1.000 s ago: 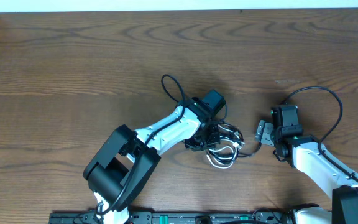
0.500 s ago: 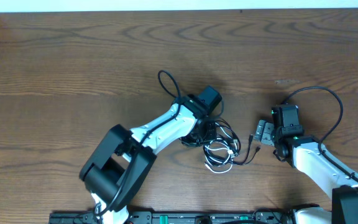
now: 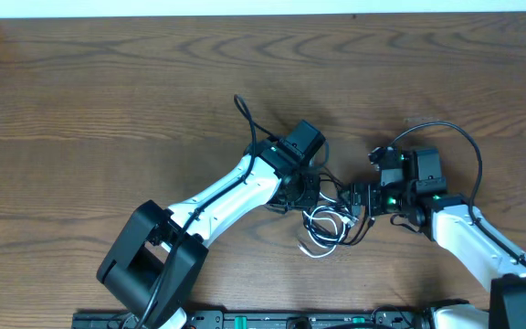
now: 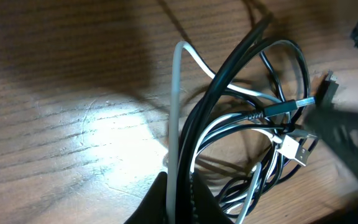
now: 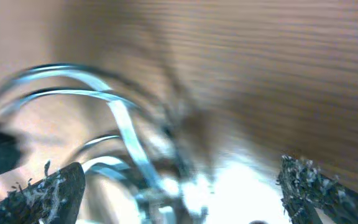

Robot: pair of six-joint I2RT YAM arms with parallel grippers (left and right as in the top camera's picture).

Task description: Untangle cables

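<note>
A tangle of a thin white cable [image 3: 320, 241] and a thin black cable [image 3: 364, 228] lies on the wooden table between my arms. My left gripper [image 3: 301, 190] is shut on a white strand [image 4: 175, 112] and a black strand [image 4: 229, 74] at the tangle's left side; they run up from between its fingers [image 4: 180, 202]. A white plug [image 4: 297, 149] hangs in the loops. My right gripper [image 3: 363, 199] is at the tangle's right side, open. Blurred cable loops [image 5: 123, 118] lie between its spread fingers [image 5: 179, 186].
Each arm's own thicker black cable [image 3: 245, 114] [image 3: 468, 142] arcs above it: one by the left wrist, one by the right wrist. A white strip [image 3: 245, 7] borders the table's far edge. A black rail [image 3: 290, 320] runs along the near edge.
My right gripper has swung left from beside the tangle right up to its right side. My left arm has shifted slightly up.
</note>
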